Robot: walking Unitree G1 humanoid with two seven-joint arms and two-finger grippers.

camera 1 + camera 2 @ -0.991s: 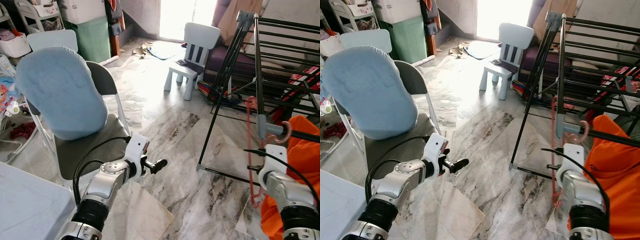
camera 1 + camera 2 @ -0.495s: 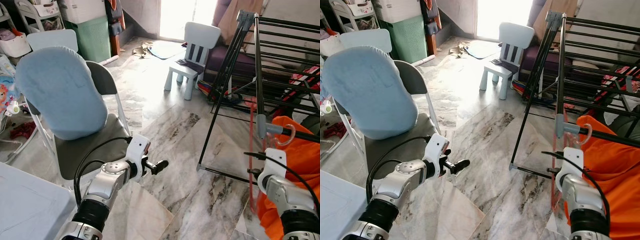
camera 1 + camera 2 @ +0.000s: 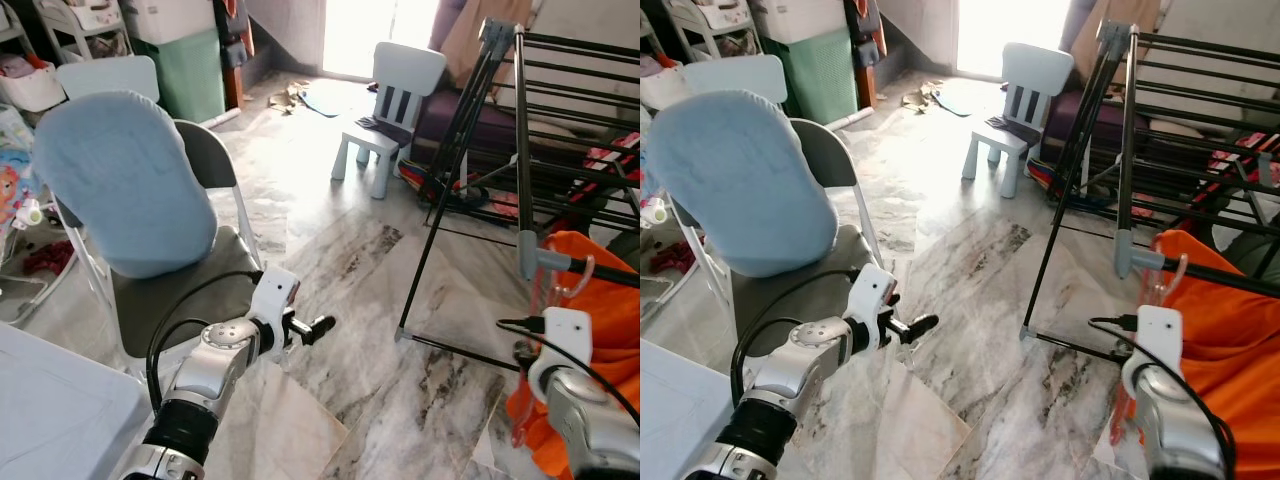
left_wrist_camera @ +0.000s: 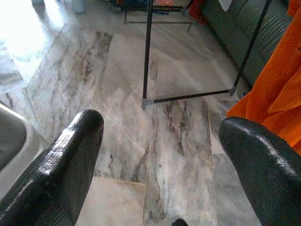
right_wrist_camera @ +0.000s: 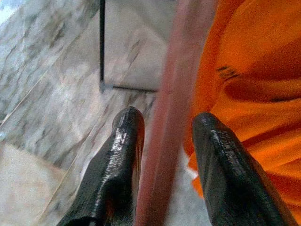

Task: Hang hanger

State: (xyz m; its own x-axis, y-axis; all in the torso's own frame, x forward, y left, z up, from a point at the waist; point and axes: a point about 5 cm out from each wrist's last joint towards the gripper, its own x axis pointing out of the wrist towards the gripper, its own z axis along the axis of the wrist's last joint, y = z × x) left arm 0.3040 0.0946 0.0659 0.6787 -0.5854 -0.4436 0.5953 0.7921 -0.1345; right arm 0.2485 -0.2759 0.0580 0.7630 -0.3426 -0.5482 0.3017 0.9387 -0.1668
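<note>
Passing between right gripper (image 5: 162, 160) fingers, pink hanger (image 5: 164, 141)

The 2 head views looked forward and down, sharing the drying rack (image 3: 520, 150). Both wrist views faced the marble floor (image 4: 122, 94) closely.

Lived-in home, prob. a living room used for laundry & kids' stuff. Marble-look tile floor (image 3: 330, 260), daylight from a doorway at the back. Black drying rack (image 3: 560, 120) on the right w/ orange cloth (image 3: 600, 300) hung on it, dark sofa (image 3: 470, 120) behind it. Small pale kids' chair (image 3: 390, 110) mid-room, folding chair (image 3: 200, 260) w/ a blue cushion (image 3: 120, 180) on the left. Green laundry hamper (image 3: 190, 75) & white shelf unit (image 3: 75, 20) along the far wall; toys & baby gear at the left edge, bits of clutter on the floor near the door.
</note>
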